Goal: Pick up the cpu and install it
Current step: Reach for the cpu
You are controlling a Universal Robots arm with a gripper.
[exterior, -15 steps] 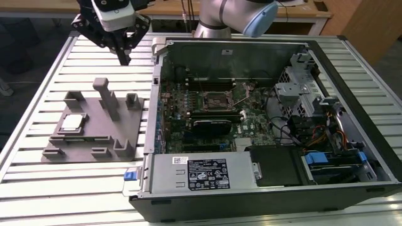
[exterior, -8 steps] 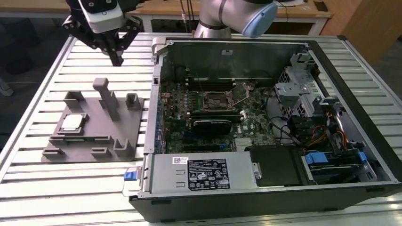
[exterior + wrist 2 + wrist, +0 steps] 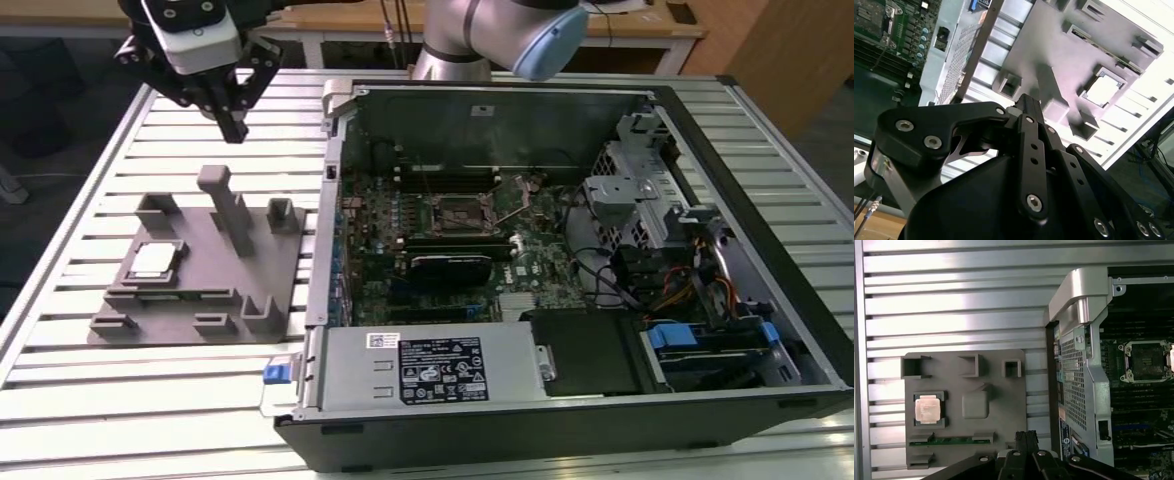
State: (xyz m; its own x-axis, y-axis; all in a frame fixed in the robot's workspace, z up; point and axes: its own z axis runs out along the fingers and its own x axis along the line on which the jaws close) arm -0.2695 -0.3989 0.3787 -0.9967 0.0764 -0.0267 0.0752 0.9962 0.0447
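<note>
The exterior view looks steeply down from afar, fixture plate (image 3: 200, 265) at 9 o'clock of the computer case (image 3: 561, 430). Both wrist views, nearer, look past the gripper (image 3: 1026, 436) onto that plate.

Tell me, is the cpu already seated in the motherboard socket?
No, the cpu lies in a recess of the grey fixture outside the case, and the socket shows no chip.

One cpu (image 3: 151, 260) is counted on one grey fixture plate (image 3: 200, 300), at nine o'clock in the exterior view. One open computer case (image 3: 561, 425) with one motherboard socket (image 3: 461, 212) is counted at three o'clock. One gripper (image 3: 234, 130) is counted at eleven o'clock.
</note>
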